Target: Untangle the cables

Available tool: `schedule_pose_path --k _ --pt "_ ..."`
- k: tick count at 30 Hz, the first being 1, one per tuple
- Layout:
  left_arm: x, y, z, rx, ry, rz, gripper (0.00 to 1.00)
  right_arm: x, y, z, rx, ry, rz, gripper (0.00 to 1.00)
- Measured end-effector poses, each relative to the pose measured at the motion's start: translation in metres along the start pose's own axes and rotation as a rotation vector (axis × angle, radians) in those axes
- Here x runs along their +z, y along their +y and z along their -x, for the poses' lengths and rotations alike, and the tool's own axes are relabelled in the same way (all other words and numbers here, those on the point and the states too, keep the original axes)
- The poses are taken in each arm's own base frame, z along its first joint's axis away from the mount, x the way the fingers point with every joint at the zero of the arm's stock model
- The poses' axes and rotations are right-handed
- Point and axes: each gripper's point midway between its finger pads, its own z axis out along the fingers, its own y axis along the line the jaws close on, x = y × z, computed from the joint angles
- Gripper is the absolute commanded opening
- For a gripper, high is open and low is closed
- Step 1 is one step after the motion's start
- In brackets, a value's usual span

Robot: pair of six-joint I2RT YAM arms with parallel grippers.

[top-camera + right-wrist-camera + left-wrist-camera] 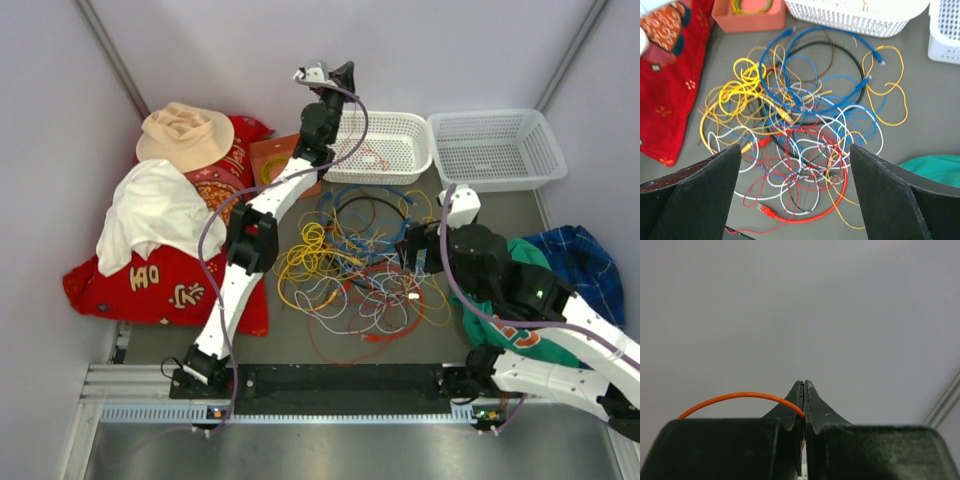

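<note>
1. Orange wire [735, 396] is pinched between the jaws of the left gripper [803, 385], which are pressed together. The wire arcs away to the left of the fingers, with only a grey wall behind it.
2. Seen from above, the left gripper [340, 72] is raised at the far side of the scene, over the left end of the left white basket [400, 125]. A bit of red-orange wire shows inside that basket.
3. The right gripper [794, 147] has its jaws spread wide and holds nothing. It hangs over the right edge of the cables [800, 125].
4. The cables [350, 260] lie in one tangled heap in the middle of the grey table [480, 215], between the two arms. Yellow loops bunch on the left, large blue and black rings sit on the far side, and white and red loops cross on the near side. A red plug [767, 211] lies at the near edge.
5. Just beyond the heap on the far left stands a pink box [747, 20] holding a green-yellow ring [750, 6].
6. A second white basket [500, 150] stands to the right of the first.
7. On the left lie a red cloth [150, 285], a white cloth [150, 210] and a tan hat [185, 135]. On the right lie a green cloth [500, 325] and a blue plaid cloth [575, 255].
</note>
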Motion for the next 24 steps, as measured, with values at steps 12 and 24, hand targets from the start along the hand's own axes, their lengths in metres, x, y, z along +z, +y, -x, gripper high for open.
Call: schedule_pose_path --k 12,24 --pt "-0.008 -0.025 0.039 0.009 0.138 0.039 0.0 -0.001 0.002 -0.01 0.046 0.011 0.033 0.89" --pt "-0.03 -0.132 0.24 -0.295 0.164 -0.136 0.0 -0.024 -0.005 0.005 0.124 -0.073 0.072 0.89"
